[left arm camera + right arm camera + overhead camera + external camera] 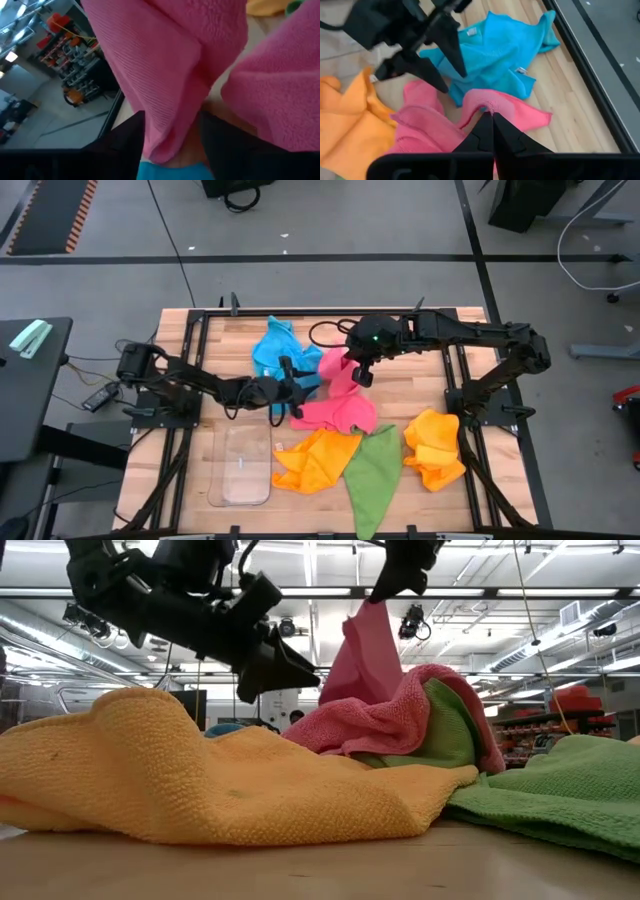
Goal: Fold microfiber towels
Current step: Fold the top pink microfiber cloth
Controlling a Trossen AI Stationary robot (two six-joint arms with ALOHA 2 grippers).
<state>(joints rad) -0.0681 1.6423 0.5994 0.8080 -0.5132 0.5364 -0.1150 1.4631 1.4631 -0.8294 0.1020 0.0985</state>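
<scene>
A pink towel (340, 408) lies bunched mid-table, with one part drawn up to my right gripper (362, 375), which is shut on it. My left gripper (296, 390) stands open at the towel's left side, and a hanging pink fold (167, 100) shows between its fingers. A sky-blue towel (274, 348) lies crumpled on the table behind my left gripper. An orange towel (315, 460) and a green towel (374, 472) lie spread toward the near edge. Another orange towel (434, 448) lies heaped to the right. My left gripper has the pink fold (170, 140) between its open fingers (125, 147); I cannot tell whether they touch it. My right gripper pinches a gathered bit of the pink towel's upper edge (490, 105) between its two fingers, slanting down from above. That part (365, 645) rises steeply to the fingers while the rest (400, 710) lies heaped on the table.
A clear plastic tray (243, 465) sits near the front left, beside the orange towel. Dark rails (455, 370) frame the wooden tabletop on both sides. Bare wood (400, 370) shows behind the pink towel, under my right arm.
</scene>
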